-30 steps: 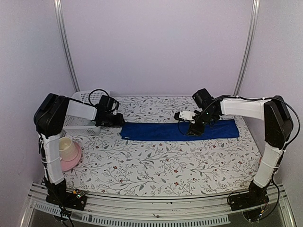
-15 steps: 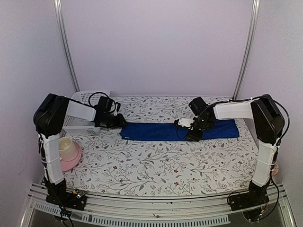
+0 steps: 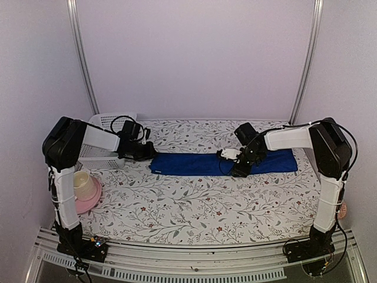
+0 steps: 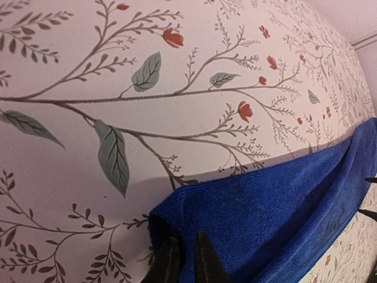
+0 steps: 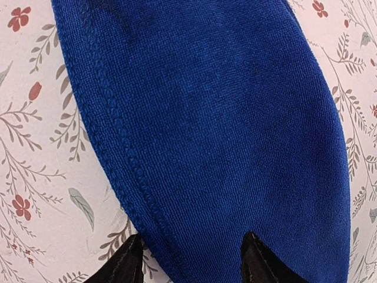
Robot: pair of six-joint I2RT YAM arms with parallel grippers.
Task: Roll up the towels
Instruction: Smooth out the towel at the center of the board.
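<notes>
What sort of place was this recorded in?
Probably a robot lab booth: left arm and right arm bolted to a metal rail, plain pale walls, one blue towel on a flowered tablecloth.

The towel is bright blue all over. It has no pattern, only tiny ribs and a stitched edge. The worktop is white with thin brown twigs, grey-green leaves and little red flowers. The basket is white. The bowl is pink and the cup is pale yellow. The arms are white with black parts. The left hand and the right hand have black fingers. The wall is pale purple.
</notes>
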